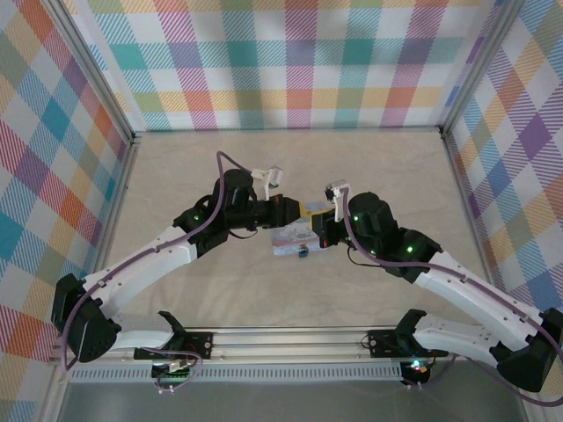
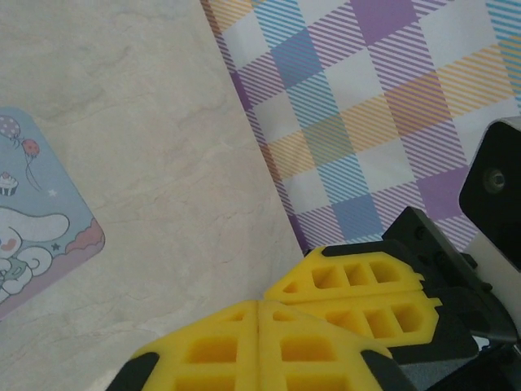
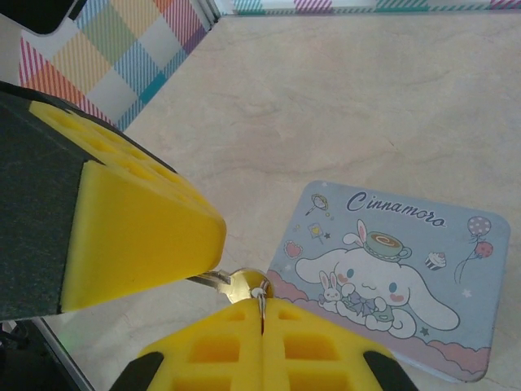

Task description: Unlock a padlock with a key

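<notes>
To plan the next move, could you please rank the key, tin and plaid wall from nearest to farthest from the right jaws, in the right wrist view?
1. Key: bottom centre, at the tips.
2. Tin: right, on the table.
3. Plaid wall: top left, beyond the table.

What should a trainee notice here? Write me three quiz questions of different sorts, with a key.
1. True or false: the Cinnamoroll tin lies flat on the table, picture side up.
2. What sticks out at the tips of the right gripper? A) a silvery key B) a spoon C) a coin
3. Fill in: the left gripper is ____ (open or shut).
Key: 1 true; 2 A; 3 shut.
</notes>
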Action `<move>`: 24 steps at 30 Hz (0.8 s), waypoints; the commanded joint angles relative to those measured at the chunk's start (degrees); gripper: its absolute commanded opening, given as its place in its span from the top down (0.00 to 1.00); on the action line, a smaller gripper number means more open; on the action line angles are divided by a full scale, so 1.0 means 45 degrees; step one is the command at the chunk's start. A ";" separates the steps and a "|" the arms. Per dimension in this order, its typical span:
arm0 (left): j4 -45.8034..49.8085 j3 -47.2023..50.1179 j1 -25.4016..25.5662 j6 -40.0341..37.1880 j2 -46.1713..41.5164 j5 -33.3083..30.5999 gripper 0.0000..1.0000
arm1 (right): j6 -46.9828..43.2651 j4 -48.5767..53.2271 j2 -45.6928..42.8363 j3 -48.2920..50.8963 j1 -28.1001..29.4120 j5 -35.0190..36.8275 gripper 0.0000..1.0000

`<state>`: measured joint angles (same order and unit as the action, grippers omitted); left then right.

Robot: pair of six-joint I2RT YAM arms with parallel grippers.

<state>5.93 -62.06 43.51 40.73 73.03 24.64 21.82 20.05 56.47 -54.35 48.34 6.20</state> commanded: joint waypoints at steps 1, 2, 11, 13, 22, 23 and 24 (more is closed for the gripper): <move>-0.0615 0.0010 0.0312 -0.0114 0.0128 0.0379 1.00 | 0.0144 -0.0579 -0.0102 -0.0056 -0.0058 -0.0327 1.00; -0.0620 0.0003 0.0315 -0.0136 0.0127 0.0384 1.00 | 0.0168 -0.0552 -0.0107 -0.0032 -0.0058 -0.0286 1.00; 0.2110 -0.0954 0.0295 -0.1972 0.0209 -0.0719 1.00 | 0.0482 -0.0235 -0.1180 0.0620 -0.1507 -0.1459 0.58; 0.2921 -0.1245 0.0248 -0.2342 0.0394 -0.0721 1.00 | 0.0698 -0.0356 -0.1332 0.0756 -0.2228 -0.2539 0.57; 0.3403 -0.2234 0.0013 -0.2925 0.1347 0.1148 1.00 | 0.2196 -0.3415 -0.0957 0.1478 -0.4681 -0.8264 0.55; 0.3356 -0.2310 0.0015 -0.2927 0.1367 0.1356 1.00 | 0.2482 -0.3865 -0.0914 0.1650 -0.4804 -0.8585 0.52; 0.3307 -0.2367 0.0003 -0.2921 0.1368 0.1469 1.00 | 0.2656 -0.4276 -0.0908 0.1782 -0.4892 -0.8852 0.50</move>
<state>19.86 -70.22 43.94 29.43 79.15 27.11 29.87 9.54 51.99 -47.88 27.49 -23.83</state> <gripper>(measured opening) 0.059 0.487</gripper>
